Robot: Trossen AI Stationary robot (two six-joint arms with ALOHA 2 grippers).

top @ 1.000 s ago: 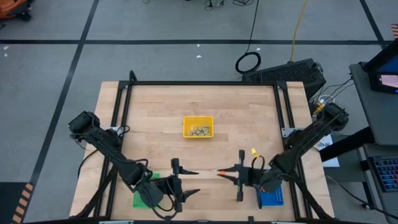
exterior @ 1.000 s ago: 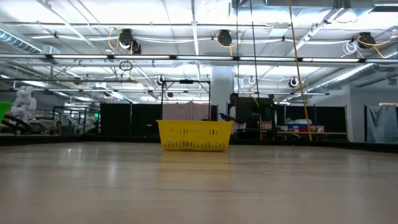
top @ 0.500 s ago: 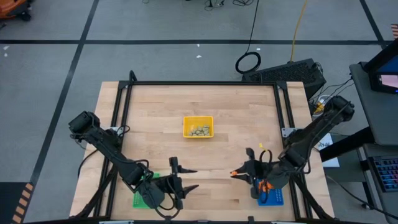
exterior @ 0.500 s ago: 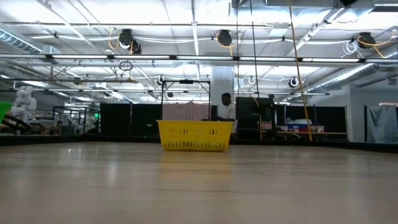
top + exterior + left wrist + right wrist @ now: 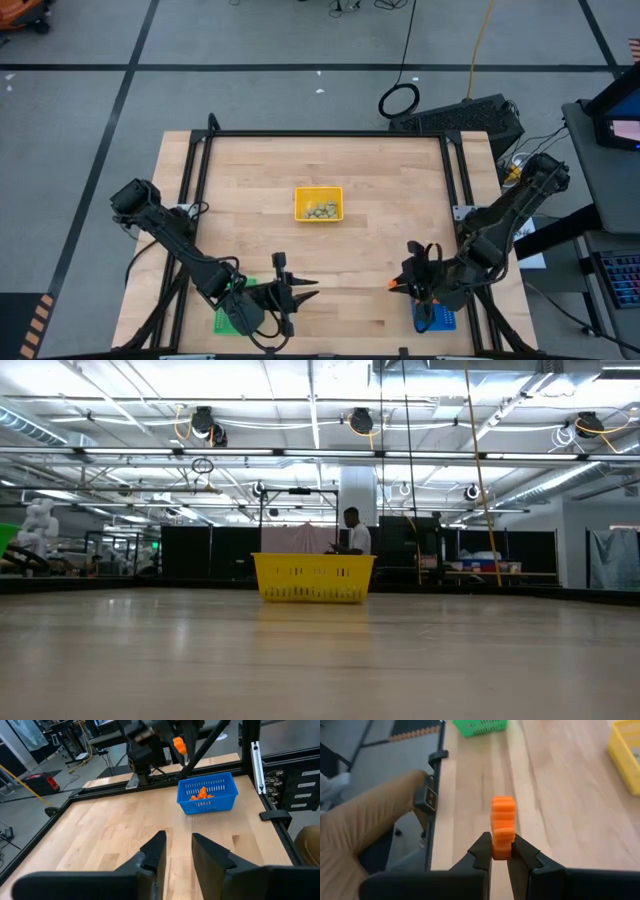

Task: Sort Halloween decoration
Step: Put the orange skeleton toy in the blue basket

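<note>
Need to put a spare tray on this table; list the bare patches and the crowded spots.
Bare wood: the far strip behind the yellow tray, both sides of it, and the middle between it and the pincers. Crowded: the near edge, where the left pincer hangs by the green tray and the right pincer, holding an orange trinket, nears the blue tray.

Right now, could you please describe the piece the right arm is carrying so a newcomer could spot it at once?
Find the blue tray at the table's near right corner. Just beside it, the right gripper pinches a small ridged orange trinket in its jaws, the only decoration outside a tray.
</note>
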